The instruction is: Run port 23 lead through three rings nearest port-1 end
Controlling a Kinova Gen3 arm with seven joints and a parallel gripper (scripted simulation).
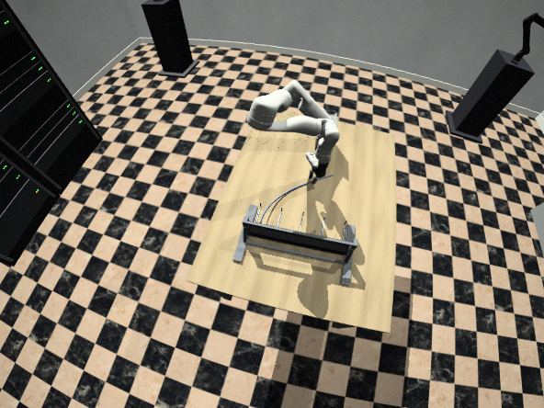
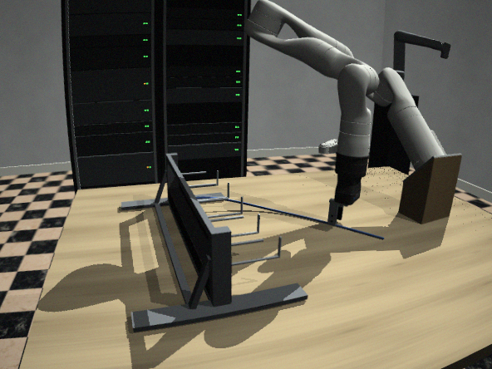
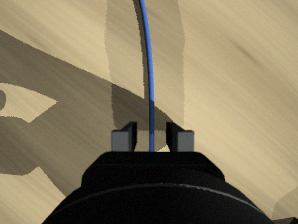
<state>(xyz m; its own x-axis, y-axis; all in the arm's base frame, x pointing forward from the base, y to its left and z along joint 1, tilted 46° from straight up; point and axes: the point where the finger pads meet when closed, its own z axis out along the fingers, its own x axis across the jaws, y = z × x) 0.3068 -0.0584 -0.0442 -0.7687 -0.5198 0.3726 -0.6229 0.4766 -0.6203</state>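
Note:
The blue lead (image 1: 287, 191) (image 2: 282, 213) (image 3: 148, 50) comes out of the far end of the dark patch panel rack (image 1: 299, 239) (image 2: 195, 224) and arcs over the wooden table (image 1: 368, 276) (image 2: 374, 291) towards the arm. Its free end (image 2: 380, 238) lies on the table past the fingers. My gripper (image 1: 314, 178) (image 2: 335, 218) (image 3: 151, 132) is low over the table and open. Its fingers straddle the lead near that end with a gap on each side. Several open rings (image 1: 323, 225) (image 2: 258, 224) stick out of the rack's front. The lead passes over only the rings at its own end.
The rack stands on two long feet (image 2: 216, 309) in the middle of the table. The arm's brown wedge base (image 2: 432, 187) sits at the far table edge. Server cabinets (image 2: 154, 83) (image 1: 28, 115) and black pillars (image 1: 492, 92) stand on the floor around.

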